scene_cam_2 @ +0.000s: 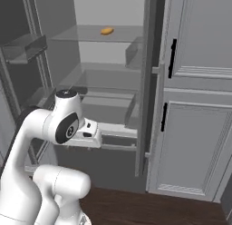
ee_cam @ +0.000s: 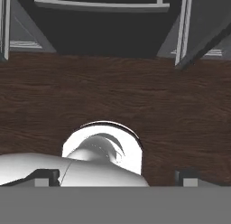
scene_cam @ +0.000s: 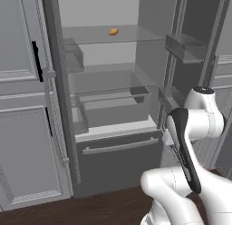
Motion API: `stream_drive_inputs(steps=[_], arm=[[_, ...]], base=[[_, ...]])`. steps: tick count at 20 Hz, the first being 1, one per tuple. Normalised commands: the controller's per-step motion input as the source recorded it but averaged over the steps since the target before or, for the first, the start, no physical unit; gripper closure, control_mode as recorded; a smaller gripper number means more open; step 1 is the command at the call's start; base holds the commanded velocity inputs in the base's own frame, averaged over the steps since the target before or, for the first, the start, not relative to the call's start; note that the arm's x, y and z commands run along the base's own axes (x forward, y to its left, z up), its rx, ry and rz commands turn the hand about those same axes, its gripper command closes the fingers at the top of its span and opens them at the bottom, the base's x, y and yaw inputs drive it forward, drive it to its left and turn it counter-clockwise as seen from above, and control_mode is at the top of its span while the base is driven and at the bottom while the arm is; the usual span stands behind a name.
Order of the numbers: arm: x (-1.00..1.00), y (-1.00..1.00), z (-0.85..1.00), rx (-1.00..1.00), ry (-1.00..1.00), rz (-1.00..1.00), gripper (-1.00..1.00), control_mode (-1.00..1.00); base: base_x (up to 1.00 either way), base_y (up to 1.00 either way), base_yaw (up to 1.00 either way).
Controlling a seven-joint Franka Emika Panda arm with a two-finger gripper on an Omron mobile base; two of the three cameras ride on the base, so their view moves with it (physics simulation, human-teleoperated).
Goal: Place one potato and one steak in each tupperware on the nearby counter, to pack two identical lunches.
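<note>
One potato point(scene_cam: 113, 31) point(scene_cam_2: 107, 31), a small orange-tan oval, lies on the upper glass shelf of the open fridge, well above and beyond my arm. My gripper point(ee_cam: 116, 177) points down at the wooden floor. Its two dark fingertips point(ee_cam: 45, 175) stand far apart at the bottom corners of the hand view, open, with nothing between them. In the right base view the white hand point(scene_cam_2: 87, 132) sits low in front of the fridge's lower drawers. The steak, the tupperware and the counter are out of view.
The fridge stands open, with glass shelves, a grey crisper drawer point(scene_cam: 113, 106) and a bottom drawer with a bar handle point(scene_cam: 120, 146). Door bins point(scene_cam: 186, 47) jut out on both sides. Tall grey cabinet doors point(scene_cam: 22, 129) point(scene_cam_2: 199, 129) flank it. Dark wooden floor point(ee_cam: 113, 92) lies below.
</note>
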Motion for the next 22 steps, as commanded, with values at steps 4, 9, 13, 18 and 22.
stream_drive_inputs(steps=[4, 9, 13, 18, 22], arm=[[0.00, 0.00, 0.00, 0.00, 0.00, 0.00, -1.00, 1.00], [0.00, 0.00, 0.00, 0.00, 0.00, 0.00, -1.00, 1.00], [0.00, 0.00, 0.00, 0.00, 0.00, 0.00, -1.00, 1.00], [0.00, 0.00, 0.00, 0.00, 0.00, 0.00, -1.00, 1.00], [-0.07, 0.15, 0.24, -0.07, -0.30, 0.11, -1.00, -1.00]], base=[[1.00, 0.36, 0.00], [1.00, 0.35, 0.00], [0.57, 0.39, 0.00], [0.06, 0.18, 0.01], [-0.01, 0.04, 0.01]])
